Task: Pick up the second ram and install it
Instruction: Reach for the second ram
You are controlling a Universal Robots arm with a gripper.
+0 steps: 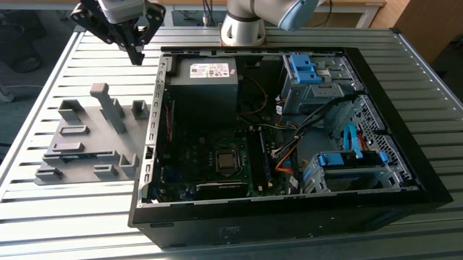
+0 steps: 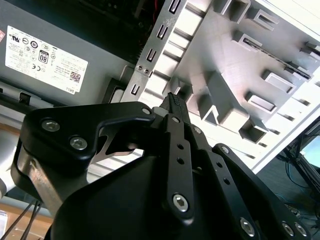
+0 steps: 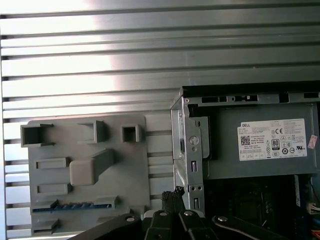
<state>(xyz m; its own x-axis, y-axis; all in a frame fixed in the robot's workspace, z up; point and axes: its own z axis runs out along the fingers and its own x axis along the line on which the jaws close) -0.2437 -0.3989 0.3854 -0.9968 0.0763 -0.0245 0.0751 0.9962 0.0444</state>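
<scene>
The second ram (image 3: 72, 205) stands on edge in a slot of the grey fixture tray (image 3: 130, 180), showing as a thin dark strip with a bluish tint. In the exterior view the second ram (image 1: 75, 156) lies toward the tray's near side. My gripper (image 1: 136, 58) hangs high above the table, beyond the tray's far edge and just off the far left corner of the computer case. Its fingers are shut together with nothing between them, which both wrist views confirm at the gripper's tips (image 2: 172, 99) (image 3: 176, 192).
The open computer case (image 1: 155, 135) fills the middle and the exterior view's right, with the power supply (image 1: 206, 70), motherboard (image 1: 224, 160) and blue drive cages (image 1: 307, 67) inside. Upright blocks (image 1: 108, 108) rise from the tray (image 1: 130, 143). The arm's base (image 1: 242, 27) stands behind the case.
</scene>
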